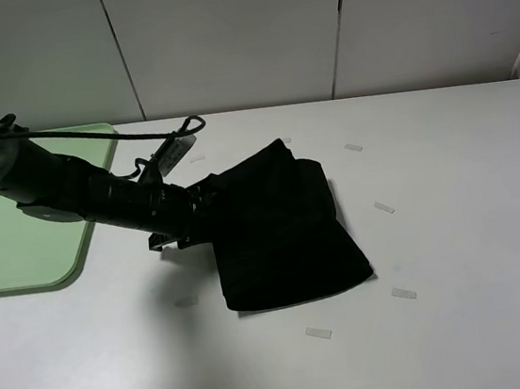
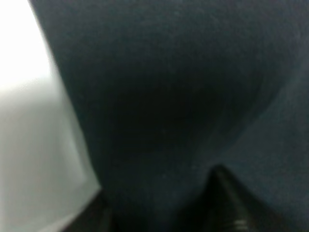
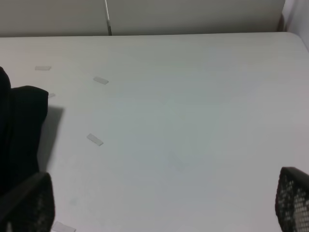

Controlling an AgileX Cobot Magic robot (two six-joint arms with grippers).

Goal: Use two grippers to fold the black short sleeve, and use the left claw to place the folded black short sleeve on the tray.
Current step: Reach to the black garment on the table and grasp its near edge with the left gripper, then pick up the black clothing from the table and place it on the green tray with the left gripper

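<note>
One tray [image 1: 20, 252] sits at the far left of the table [image 1: 473, 225], a mint-green plastic rectangle with rounded corners and a low rim, part of it hidden under the arm. One arm [image 1: 60, 186] shows from above, black and jointed, with a thin cable [image 1: 91, 133] running along it and bending in a loop near the wrist. It reaches across from the left, and the left claw [image 1: 207, 210] meets the left edge of the shirt [image 1: 284, 239]. Its wrist camera is filled with blurred dark cloth [image 2: 183, 96], so I cannot tell whether the jaws have closed on it.

There is one shirt, black, soft and matte, folded into a rough rectangle lying mid-table, well apart from the tray. About six small pale tape strips [image 1: 383, 208] dot the smooth white tabletop around it.

The right claw [image 3: 164, 205] appears only in its own camera, its two textured black fingertips [image 3: 292, 198] spread wide over bare table, holding nothing, with the shirt's edge [image 3: 21, 125] beside one of them.
</note>
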